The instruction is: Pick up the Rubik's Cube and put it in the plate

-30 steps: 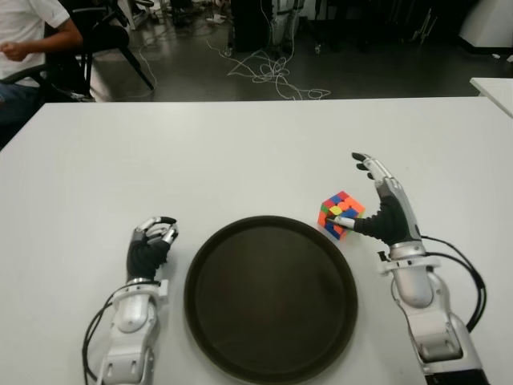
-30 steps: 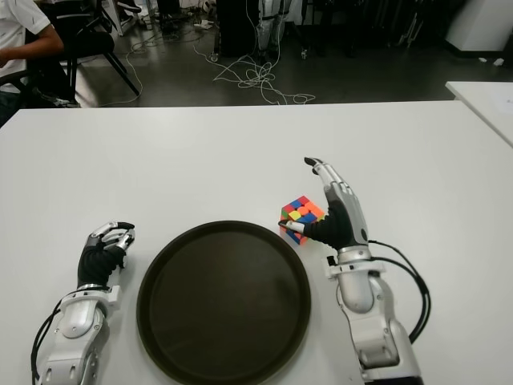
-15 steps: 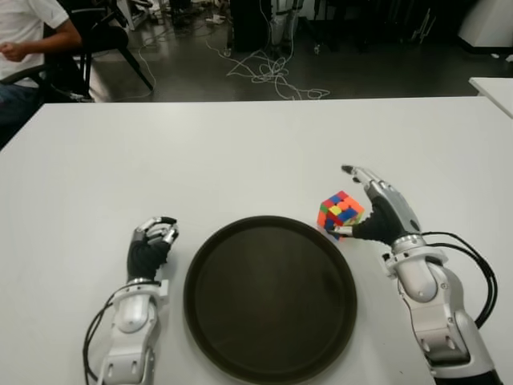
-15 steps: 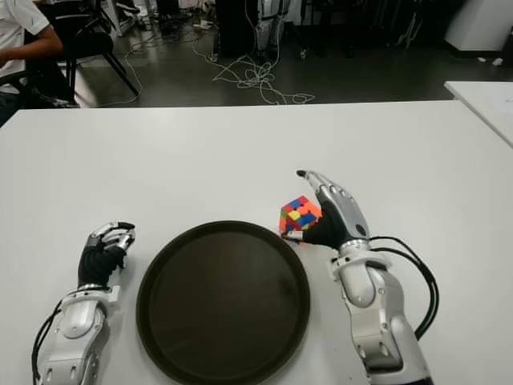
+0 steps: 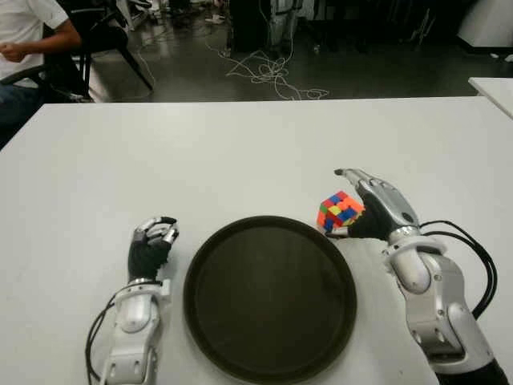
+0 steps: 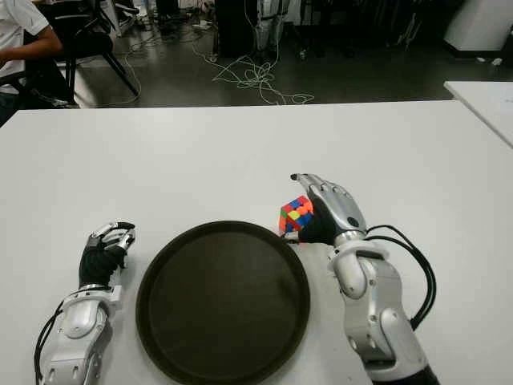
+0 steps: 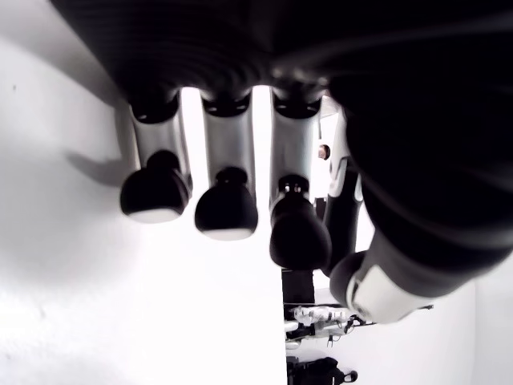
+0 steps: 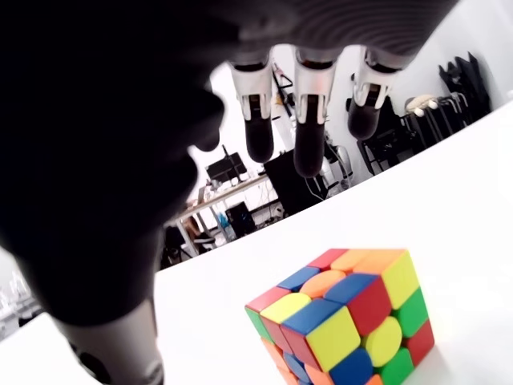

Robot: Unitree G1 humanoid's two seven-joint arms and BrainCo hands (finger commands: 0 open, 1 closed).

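Note:
The Rubik's Cube (image 5: 339, 210) stands on the white table (image 5: 240, 152) just past the right rim of the round dark plate (image 5: 270, 297). My right hand (image 5: 362, 204) arches over the cube from its right side, fingers (image 8: 309, 120) spread above it and the thumb low beside it, not closed on it. The right wrist view shows the cube (image 8: 345, 321) free on the table under the extended fingers. My left hand (image 5: 151, 245) shows left of the plate with its fingers (image 7: 228, 210) curled and holding nothing.
A seated person (image 5: 28, 36) and a chair are beyond the table's far left corner. Cables (image 5: 268, 72) lie on the floor behind the table. Another white table edge (image 5: 493, 88) shows at the far right.
My right hand has tipped forward and leftward, lowering its fingers from upright to arched over the cube. The cube and my left hand have stayed put.

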